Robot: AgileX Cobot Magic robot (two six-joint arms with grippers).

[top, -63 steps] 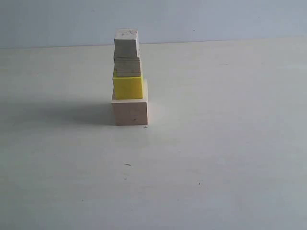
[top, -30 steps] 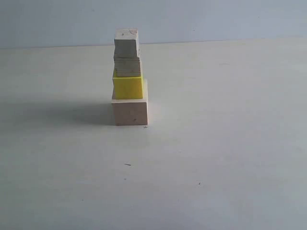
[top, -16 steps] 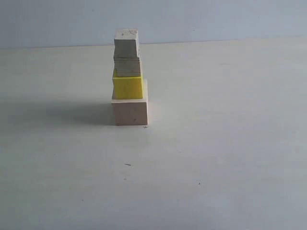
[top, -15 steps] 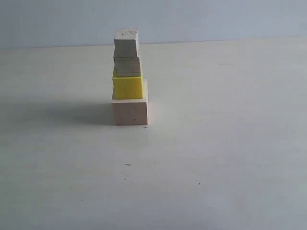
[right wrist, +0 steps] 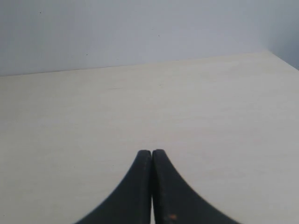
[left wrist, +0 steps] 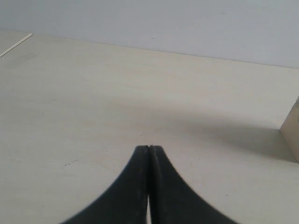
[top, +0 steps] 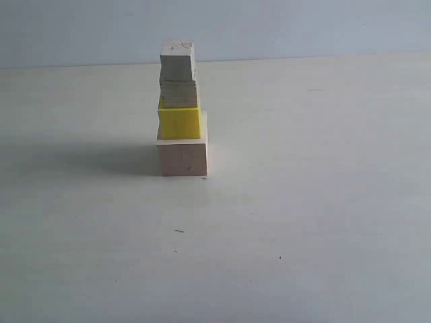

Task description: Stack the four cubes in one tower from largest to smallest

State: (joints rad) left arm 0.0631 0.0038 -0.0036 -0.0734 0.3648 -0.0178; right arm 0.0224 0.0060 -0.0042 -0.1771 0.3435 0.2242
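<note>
Squarely on the pale cream tabletop point(top: 303, 202) stands the tower point(top: 180, 108), left of the middle of the exterior view and toward the far side of the surface. Its base is the large pale bare-wood cube point(top: 183, 157), resting flat on the table. On it sits the bright yellow cube point(top: 180, 123), set toward the base's left edge so that a strip of the base's top shows on the right. Above the yellow one lies the medium pale wood cube point(top: 179, 95), and on top of that the small pale wood cube point(top: 178, 60), its upper face catching the light. All four touch in one upright column.

A soft grey shadow point(top: 101, 158) stretches from the tower to the left across the table. A few tiny dark specks dot the near part of the surface. Behind the table rises a plain pale blue-grey wall point(top: 303, 27).

The left gripper point(left wrist: 148, 147) has its black fingers pressed together with nothing between them, low over bare table; a corner of a pale wood block point(left wrist: 293, 133) shows at the border of that view. The right gripper point(right wrist: 152, 151) is likewise closed and empty, over bare table facing the wall.
</note>
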